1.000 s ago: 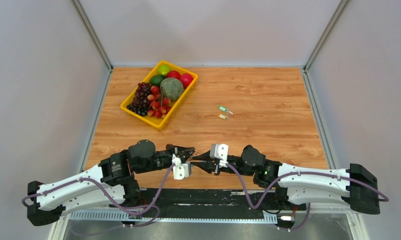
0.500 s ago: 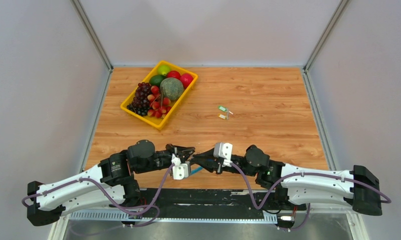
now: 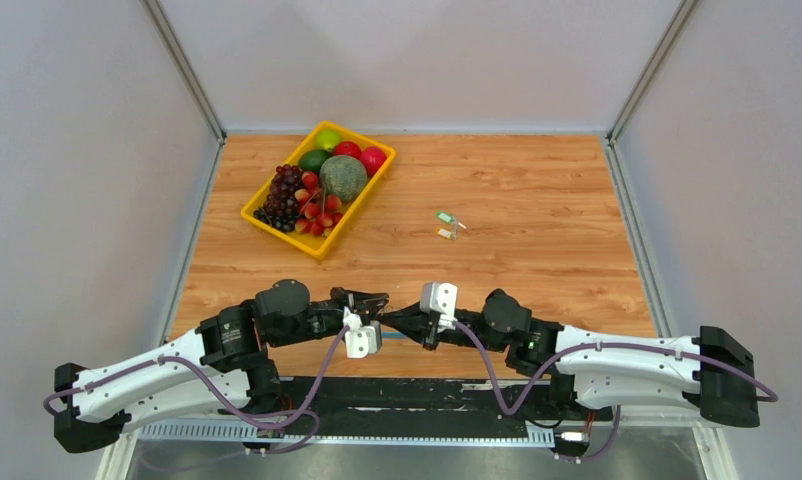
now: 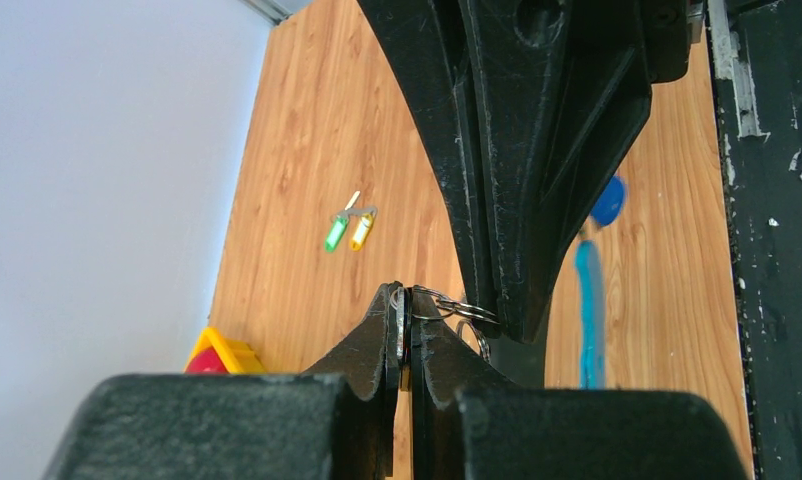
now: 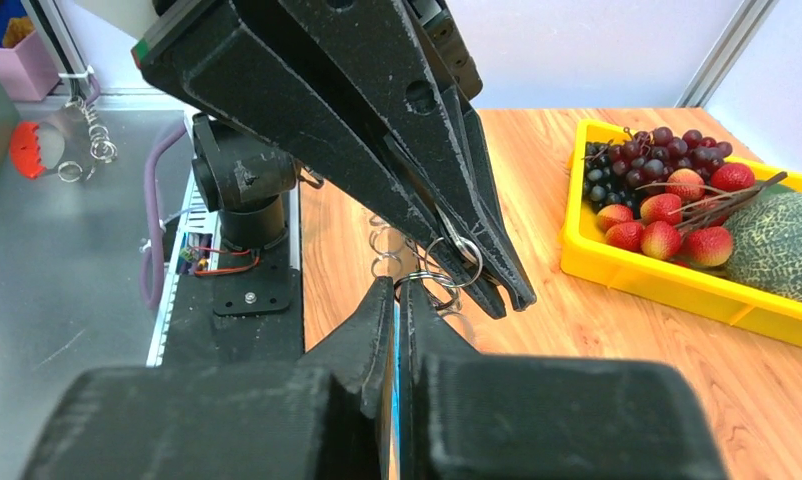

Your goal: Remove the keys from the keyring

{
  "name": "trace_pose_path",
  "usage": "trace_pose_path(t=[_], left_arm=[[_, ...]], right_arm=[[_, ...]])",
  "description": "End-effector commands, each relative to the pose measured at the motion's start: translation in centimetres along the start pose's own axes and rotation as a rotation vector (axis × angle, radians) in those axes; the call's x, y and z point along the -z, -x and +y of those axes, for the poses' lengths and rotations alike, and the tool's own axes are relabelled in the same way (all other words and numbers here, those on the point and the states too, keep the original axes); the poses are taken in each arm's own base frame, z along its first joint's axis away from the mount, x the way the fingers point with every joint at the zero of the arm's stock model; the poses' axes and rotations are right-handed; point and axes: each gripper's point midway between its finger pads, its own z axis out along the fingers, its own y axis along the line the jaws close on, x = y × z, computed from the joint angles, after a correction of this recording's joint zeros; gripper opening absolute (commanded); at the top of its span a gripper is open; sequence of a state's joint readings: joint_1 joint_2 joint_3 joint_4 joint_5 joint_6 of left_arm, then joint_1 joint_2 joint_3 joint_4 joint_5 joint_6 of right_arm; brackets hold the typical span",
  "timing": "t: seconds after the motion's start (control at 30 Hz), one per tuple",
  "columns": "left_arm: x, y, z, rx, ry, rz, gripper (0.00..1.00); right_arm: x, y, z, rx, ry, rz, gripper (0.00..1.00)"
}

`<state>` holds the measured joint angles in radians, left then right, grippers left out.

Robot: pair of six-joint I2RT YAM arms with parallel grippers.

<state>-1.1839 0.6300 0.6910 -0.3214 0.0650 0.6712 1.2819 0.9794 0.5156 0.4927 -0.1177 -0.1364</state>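
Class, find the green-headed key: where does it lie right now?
In the top external view the green-headed key lies on the wooden table, right of centre, just beyond the orange-headed key and right of the yellow fruit tray.

The keyring (image 4: 459,308), thin silvery wire loops, sits mid-frame between the closed tips of my left gripper (image 4: 401,298) and right gripper (image 5: 397,290). A blurred blue key (image 4: 607,200) hangs right of it. The green key (image 4: 335,234) and orange key (image 4: 361,231) lie side by side on the tabletop (image 4: 307,130), upper left.
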Motion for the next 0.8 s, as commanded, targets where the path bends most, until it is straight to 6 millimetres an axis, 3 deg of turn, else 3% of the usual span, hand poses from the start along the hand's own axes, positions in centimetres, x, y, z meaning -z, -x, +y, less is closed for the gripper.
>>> trace_pose_path(t=[0.0, 0.37, 0.53, 0.77], left_arm=[[0.4, 2.7, 1.4, -0.01, 0.036, -0.096, 0.0], [0.5, 2.7, 1.4, -0.012, 0.037, -0.097, 0.0], [0.4, 2.7, 1.4, -0.014, 0.035, -0.098, 0.0], [0.3, 2.6, 1.3, -0.016, 0.031, -0.093, 0.0]], right_arm=[[-0.3, 2.7, -1.2, -0.085, -0.069, -0.028, 0.0], [1.1, 4.5, 0.1, -0.53, -0.025, -0.023, 0.0], [1.3, 4.1, -1.0, -0.764, -0.063, -0.02, 0.0], [1.6, 3.0, -2.9, -1.073, 0.031, -0.039, 0.0]])
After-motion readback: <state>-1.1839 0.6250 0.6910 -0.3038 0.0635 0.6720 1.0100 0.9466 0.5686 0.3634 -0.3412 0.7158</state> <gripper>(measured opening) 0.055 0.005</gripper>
